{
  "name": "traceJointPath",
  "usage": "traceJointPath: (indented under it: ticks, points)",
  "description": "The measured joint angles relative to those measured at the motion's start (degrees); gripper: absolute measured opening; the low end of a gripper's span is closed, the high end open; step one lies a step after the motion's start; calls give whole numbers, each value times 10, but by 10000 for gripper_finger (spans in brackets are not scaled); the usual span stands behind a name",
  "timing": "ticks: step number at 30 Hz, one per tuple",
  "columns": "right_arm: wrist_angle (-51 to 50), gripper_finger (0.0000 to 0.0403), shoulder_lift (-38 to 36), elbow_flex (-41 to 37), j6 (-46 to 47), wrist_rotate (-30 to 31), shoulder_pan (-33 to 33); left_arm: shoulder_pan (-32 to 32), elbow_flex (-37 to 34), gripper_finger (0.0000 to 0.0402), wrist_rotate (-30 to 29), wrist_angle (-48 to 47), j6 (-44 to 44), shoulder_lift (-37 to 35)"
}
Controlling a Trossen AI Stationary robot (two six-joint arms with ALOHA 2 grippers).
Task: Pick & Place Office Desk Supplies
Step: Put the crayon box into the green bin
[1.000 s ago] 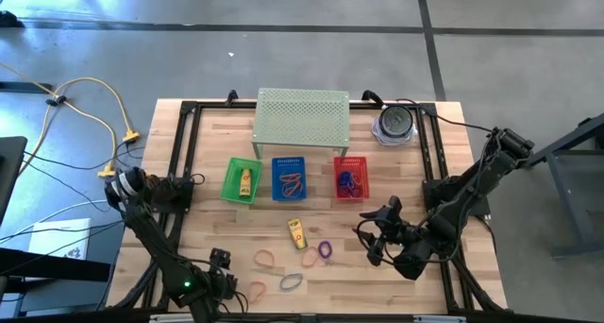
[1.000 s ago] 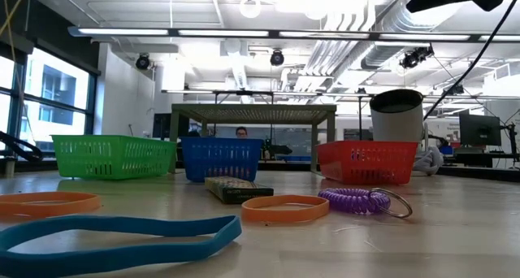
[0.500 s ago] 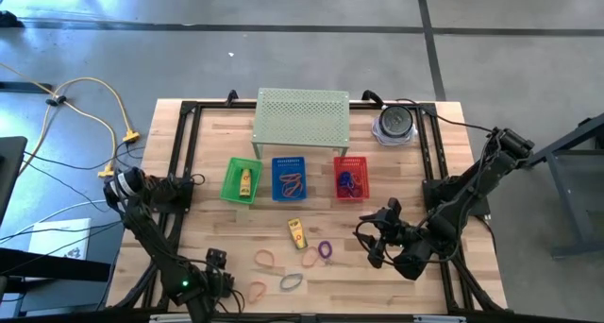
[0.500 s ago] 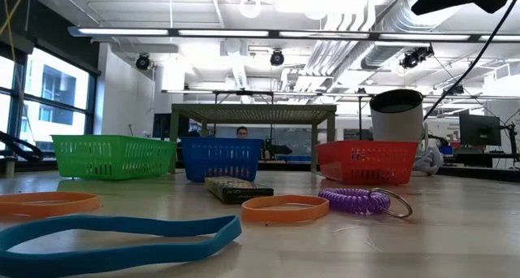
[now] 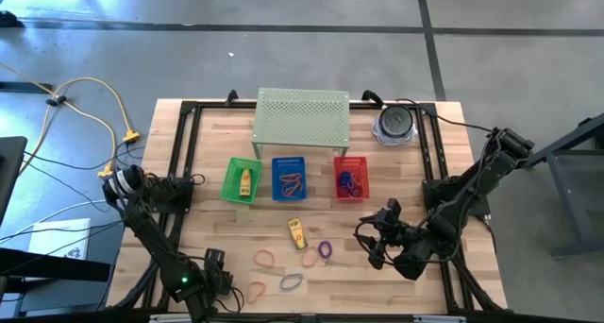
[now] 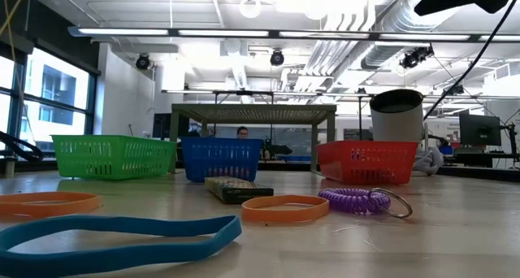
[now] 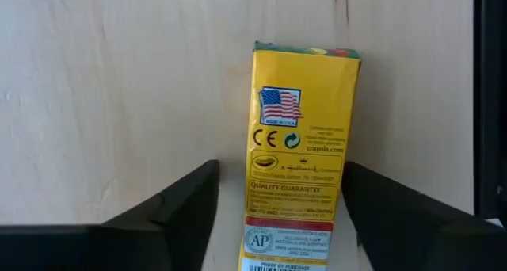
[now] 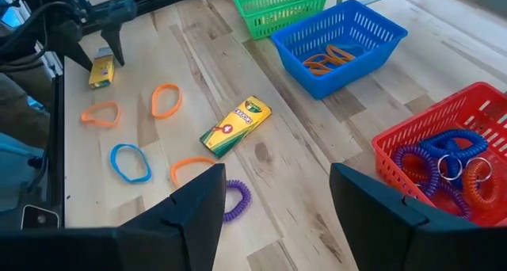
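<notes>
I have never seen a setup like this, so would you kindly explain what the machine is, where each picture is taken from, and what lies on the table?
It is a robot with two dark arms at a wooden table, each ending in a two-finger tool. One picture looks straight down, one looks level across the tabletop, and two come from cameras on the wrists.

The left tool sits low at the table's near edge, its fingers either side of a yellow crayon box, not visibly squeezing it. The right tool hovers open and empty.

On the table stand a green basket, a blue basket and a red basket, in front of a pale green shelf. Loose rubber bands, a purple coil and another crayon box lie nearby.
</notes>
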Motion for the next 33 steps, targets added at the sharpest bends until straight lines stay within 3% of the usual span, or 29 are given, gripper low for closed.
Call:
traceJointPath:
  ticks: [9, 17, 26, 33]
  points:
    - [0, 215, 0, 0, 0, 0, 0, 1, -3, 144, -2, -12, -4, -22]
    - [0, 215, 0, 0, -7, 0, 0, 49, 6, 99, 5, -20, 1, -84]
    - [0, 215, 0, 0, -12, 1, -1, 220, 15, 97, -33, -56, 99, -251]
    - [0, 215, 0, 0, -16, 3, -1, 412, 15, 97, -79, -214, -3, -346]
